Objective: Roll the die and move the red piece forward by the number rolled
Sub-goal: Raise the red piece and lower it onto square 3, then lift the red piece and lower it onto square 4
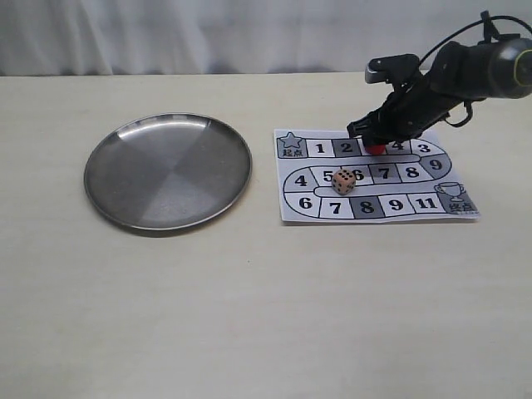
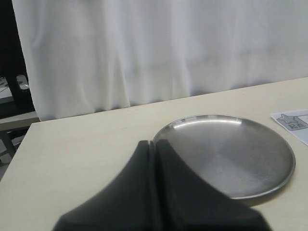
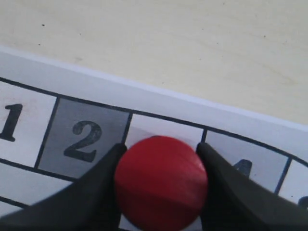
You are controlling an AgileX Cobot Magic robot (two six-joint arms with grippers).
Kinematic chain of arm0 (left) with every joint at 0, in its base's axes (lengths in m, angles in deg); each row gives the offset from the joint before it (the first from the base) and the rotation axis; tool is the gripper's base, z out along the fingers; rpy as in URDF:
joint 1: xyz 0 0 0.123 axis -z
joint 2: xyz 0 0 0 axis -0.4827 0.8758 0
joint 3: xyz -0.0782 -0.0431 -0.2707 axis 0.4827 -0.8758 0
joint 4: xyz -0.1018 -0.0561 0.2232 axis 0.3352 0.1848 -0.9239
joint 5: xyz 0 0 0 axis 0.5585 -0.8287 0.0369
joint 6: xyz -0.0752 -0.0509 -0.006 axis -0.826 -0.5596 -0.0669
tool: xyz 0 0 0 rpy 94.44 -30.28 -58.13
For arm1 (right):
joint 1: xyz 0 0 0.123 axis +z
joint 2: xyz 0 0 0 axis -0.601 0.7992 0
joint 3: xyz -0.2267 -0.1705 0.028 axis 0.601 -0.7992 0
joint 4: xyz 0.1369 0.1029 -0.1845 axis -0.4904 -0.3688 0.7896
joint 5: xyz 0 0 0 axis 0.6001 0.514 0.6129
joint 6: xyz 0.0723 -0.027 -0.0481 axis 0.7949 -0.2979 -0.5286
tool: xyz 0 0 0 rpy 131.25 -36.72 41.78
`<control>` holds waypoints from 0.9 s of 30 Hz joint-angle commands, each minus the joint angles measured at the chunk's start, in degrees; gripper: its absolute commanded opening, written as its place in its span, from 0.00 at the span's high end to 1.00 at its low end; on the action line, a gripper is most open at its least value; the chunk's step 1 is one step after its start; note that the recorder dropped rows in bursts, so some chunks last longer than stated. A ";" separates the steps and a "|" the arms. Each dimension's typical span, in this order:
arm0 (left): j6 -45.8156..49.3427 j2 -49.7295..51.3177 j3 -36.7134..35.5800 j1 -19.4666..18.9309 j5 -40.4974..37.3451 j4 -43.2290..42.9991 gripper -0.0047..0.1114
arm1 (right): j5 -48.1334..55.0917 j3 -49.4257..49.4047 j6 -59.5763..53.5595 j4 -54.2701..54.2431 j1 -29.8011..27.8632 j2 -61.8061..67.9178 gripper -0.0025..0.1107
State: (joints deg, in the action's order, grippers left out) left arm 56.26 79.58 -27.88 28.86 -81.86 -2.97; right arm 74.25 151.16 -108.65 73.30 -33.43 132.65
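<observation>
The red piece [image 3: 161,182] sits over the square between 2 and 4 on the paper board [image 1: 291,212], and my right gripper [image 3: 160,163] is shut on it, one finger on each side. From outside, only a sliver of the red piece [image 1: 376,150] shows under the right gripper [image 1: 374,137]. The die [image 1: 343,180] rests on the board's middle row, over the squares 5 and 6, apart from the gripper. My left gripper [image 2: 155,142] is shut with nothing in it, held up some way in front of the plate; the exterior view does not show it.
A round steel plate [image 1: 108,158] lies left of the board, also seen as the plate [image 2: 284,159] in the left wrist view. A white curtain hangs behind the table's far edge.
</observation>
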 commanded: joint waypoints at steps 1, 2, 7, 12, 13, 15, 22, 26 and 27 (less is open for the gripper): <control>-0.14 -0.06 -0.10 0.03 0.49 0.21 0.96 | 0.69 -0.24 0.26 -0.49 -0.25 0.99 0.94; -0.14 -0.06 -0.10 0.03 0.49 0.21 0.96 | 0.69 -0.24 0.26 -0.49 -0.25 0.99 0.94; -0.14 -0.06 -0.10 0.03 0.49 0.21 0.96 | 1.51 -0.07 0.26 -0.71 -0.25 0.99 0.94; -0.14 -0.06 -0.10 0.03 0.49 0.21 0.96 | 3.42 0.72 0.40 -0.71 -0.25 -1.66 0.94; -0.14 -0.06 -0.10 0.03 0.49 0.21 0.96 | 3.56 0.72 0.94 -0.71 -0.25 -3.05 0.94; -0.14 -0.06 -0.10 0.03 0.49 0.21 0.96 | 3.91 0.72 2.06 -0.71 -0.25 -6.05 0.94; -0.14 -0.06 -0.10 0.03 0.49 0.21 0.96 | 2.62 0.72 1.74 1.52 -0.36 -17.10 0.94; -0.14 -0.06 -0.10 0.03 0.49 0.21 0.96 | 0.82 0.72 1.86 1.90 -0.36 -18.13 0.94; -0.14 -0.06 -0.10 0.03 0.49 0.21 0.96 | 0.33 0.48 1.86 1.90 -0.36 -17.75 0.94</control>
State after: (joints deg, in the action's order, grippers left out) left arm 56.26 79.58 -27.88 28.86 -81.86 -2.97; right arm 75.85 151.95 -107.04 74.36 -33.43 114.58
